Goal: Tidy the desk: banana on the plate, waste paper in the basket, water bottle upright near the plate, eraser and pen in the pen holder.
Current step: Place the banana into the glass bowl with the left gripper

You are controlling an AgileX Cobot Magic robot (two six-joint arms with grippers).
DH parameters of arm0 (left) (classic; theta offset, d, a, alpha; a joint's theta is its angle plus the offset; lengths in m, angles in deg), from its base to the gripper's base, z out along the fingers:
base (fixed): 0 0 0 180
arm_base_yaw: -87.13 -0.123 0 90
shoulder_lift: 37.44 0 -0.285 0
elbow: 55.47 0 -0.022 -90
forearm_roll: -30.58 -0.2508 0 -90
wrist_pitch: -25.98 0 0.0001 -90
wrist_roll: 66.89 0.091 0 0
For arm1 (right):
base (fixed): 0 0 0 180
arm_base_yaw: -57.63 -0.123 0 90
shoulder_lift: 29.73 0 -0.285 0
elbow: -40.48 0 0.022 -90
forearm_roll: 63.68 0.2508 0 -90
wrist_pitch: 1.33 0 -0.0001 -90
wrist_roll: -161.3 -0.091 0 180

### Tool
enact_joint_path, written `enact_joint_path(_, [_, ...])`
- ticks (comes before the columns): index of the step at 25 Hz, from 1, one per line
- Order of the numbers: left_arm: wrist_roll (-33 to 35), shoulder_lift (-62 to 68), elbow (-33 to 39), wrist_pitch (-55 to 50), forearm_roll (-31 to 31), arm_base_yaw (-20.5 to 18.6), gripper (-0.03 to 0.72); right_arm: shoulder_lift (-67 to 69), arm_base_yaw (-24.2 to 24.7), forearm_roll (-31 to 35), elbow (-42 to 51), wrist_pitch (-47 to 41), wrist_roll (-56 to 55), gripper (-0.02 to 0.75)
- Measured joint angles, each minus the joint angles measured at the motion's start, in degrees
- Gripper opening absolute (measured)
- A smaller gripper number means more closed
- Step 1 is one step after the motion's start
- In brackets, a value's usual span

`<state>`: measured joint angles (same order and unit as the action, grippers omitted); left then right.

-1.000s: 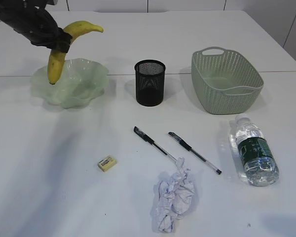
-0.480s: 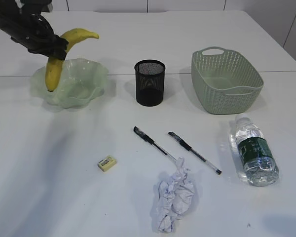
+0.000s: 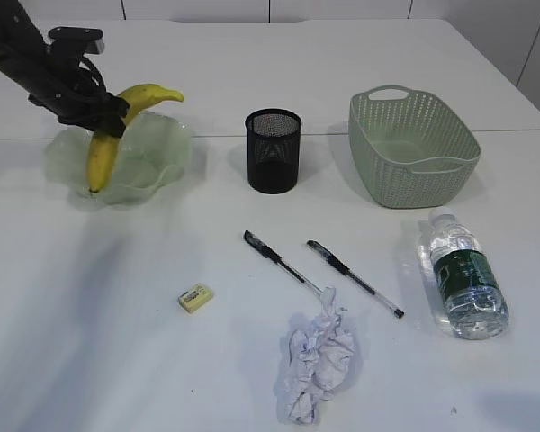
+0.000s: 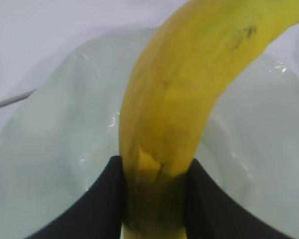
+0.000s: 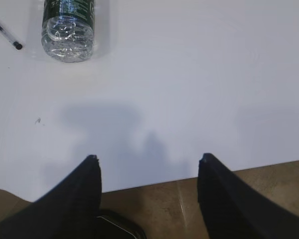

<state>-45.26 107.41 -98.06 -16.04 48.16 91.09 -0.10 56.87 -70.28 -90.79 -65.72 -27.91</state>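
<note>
My left gripper [image 3: 111, 115] is shut on the yellow banana [image 3: 103, 157], which hangs tilted with its lower end down in the pale green glass plate [image 3: 171, 148]. The left wrist view shows the banana [image 4: 189, 84] clamped between both black fingers of that gripper [image 4: 157, 172], above the plate [image 4: 50, 149]. The water bottle [image 3: 463, 274] lies on its side at the right. Two pens [image 3: 279, 259] [image 3: 354, 278], a yellow eraser [image 3: 195, 297] and crumpled waste paper [image 3: 317, 364] lie on the table. My right gripper [image 5: 147, 159] hangs open and empty over the table's front edge, below the bottle [image 5: 68, 20].
The black mesh pen holder [image 3: 273, 150] stands mid-table, right of the plate. The green basket [image 3: 412, 148] sits at the back right, behind the bottle. A seam between two tabletops runs behind the plate. Floor shows beyond the table edge in the right wrist view.
My left gripper has carried the banana down, so its lower end now sits lower in the plate. The plate has shifted slightly left. Nothing else moved.
</note>
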Motion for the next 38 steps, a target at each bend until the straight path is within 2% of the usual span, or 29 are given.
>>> enact_joint_path(14, [0.0, 2.04, 0.0, -1.43, 1.38, -0.13, 0.207, 0.0, 0.0, 0.0, 0.0, 0.0, -0.1, 0.465])
enact_joint_path(20, [0.0, 2.04, 0.0, -1.33, 1.82, -0.13, 0.255, 0.0, 0.0, -0.12, 0.0, 0.0, -0.1, 0.465])
enact_joint_path(30, [0.0, 2.04, 0.0, -1.25, 2.3, -0.13, 0.279, 0.0, 0.0, -0.12, 0.0, 0.0, -0.2, 0.465])
enact_joint_path(38, [0.0, 2.04, 0.0, -1.11, 3.2, -0.13, 0.362, 0.0, 0.0, -0.12, 0.0, -0.08, -0.2, 0.465])
